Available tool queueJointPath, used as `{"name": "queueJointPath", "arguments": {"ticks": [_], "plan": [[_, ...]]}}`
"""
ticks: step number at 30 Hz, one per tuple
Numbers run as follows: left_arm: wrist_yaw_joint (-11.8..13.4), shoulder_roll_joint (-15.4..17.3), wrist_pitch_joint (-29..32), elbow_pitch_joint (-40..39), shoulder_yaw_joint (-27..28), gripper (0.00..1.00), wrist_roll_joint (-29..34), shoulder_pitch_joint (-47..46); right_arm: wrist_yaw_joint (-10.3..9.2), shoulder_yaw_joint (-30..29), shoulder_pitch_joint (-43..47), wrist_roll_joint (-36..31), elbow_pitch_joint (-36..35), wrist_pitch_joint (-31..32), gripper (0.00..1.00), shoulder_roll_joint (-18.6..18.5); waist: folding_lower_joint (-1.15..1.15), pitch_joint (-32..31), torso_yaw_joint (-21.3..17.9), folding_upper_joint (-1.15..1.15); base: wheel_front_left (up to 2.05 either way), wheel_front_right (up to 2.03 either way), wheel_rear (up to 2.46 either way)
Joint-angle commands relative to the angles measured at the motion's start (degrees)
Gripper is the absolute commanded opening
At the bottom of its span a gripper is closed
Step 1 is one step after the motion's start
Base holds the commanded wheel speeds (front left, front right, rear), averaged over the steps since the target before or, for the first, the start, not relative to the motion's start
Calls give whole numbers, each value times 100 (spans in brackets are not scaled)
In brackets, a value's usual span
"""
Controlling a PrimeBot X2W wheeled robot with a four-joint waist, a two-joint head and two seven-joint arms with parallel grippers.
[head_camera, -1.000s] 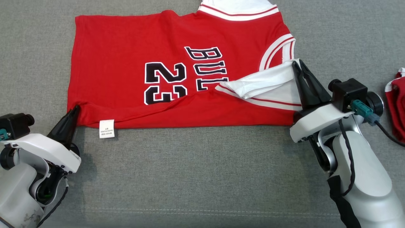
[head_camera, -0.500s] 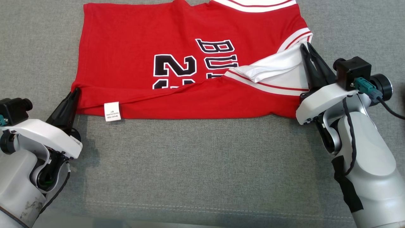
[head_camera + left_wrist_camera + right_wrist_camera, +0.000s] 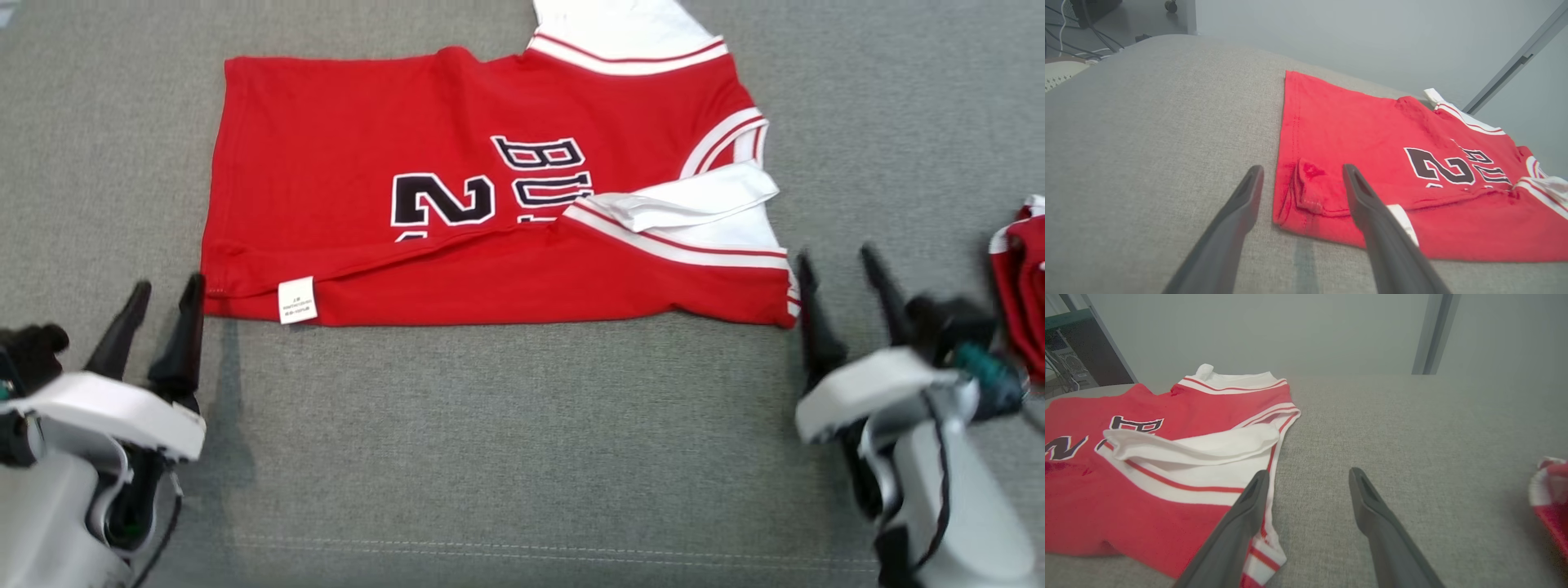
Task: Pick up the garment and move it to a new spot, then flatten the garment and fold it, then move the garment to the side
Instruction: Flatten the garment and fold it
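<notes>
The garment (image 3: 490, 188) is a red jersey with white trim and black lettering, lying flat on the grey cushion (image 3: 522, 449). Its near edge is folded over toward the middle, and a white label (image 3: 297, 300) shows on the fold. My left gripper (image 3: 168, 284) stands open just off the near left corner, holding nothing. In the left wrist view the open left gripper (image 3: 1303, 168) frames that corner of the garment (image 3: 1372, 163). My right gripper (image 3: 836, 255) is open beside the near right corner. In the right wrist view the right gripper (image 3: 1309, 472) is empty, its left finger over the garment's (image 3: 1147, 486) white-trimmed edge.
A second red and white cloth (image 3: 1020, 286) lies bunched at the right edge, also in the right wrist view as a cloth (image 3: 1549, 498) to the right of my fingers. Bare grey cushion runs along the front. A pale wall stands behind the cushion.
Both grippers have opened and let go of the garment's near corners, then drawn back toward me. The folded edge now rests on the jersey. The head camera has shifted too.
</notes>
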Motion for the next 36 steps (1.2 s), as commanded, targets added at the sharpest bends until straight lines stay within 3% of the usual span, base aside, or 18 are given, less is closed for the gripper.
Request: {"name": "queueJointPath", "arguments": {"ticks": [1, 10, 22, 23, 25, 26, 32, 36], "plan": [[3, 199, -33, -144, 344, 100, 145, 46, -15, 266, 201, 142, -199, -74, 100, 63, 0, -98, -84, 0, 0, 0, 0], [3, -111, -33, -368, 482, 100, 608, 692, -15, 749, 662, 1056, -565, -83, 100, 63, 0, -168, -86, 0, 0, 0, 0], [3, -70, -33, -383, 394, 100, 595, 671, -15, 785, 342, 1323, 388, -84, 100, 63, 0, -100, 128, 0, 0, 0, 0], [3, -70, -33, -382, 394, 100, 592, 667, -15, 856, 304, 1358, 496, -84, 77, 63, 0, -94, 132, 0, 0, 0, 0], [3, -67, -34, -388, 399, 100, 578, 655, -15, 981, 226, 1478, 605, -84, 19, 63, 0, -76, 133, 0, 0, 0, 0], [3, -58, -34, -393, 403, 100, 569, 645, -15, 1023, 191, 1503, 616, -84, 0, 63, 0, -62, 126, 0, 0, 0, 0], [3, 112, -34, -449, 420, 100, 446, 535, -15, 940, 47, 1353, 261, -84, 0, 63, 0, 81, 4, 0, 0, 0, 0], [3, 354, -34, -273, -40, 100, 229, 482, -15, 876, 89, 1235, -12, -84, 0, 63, 0, 178, -123, 0, 0, 0, 0]]}}
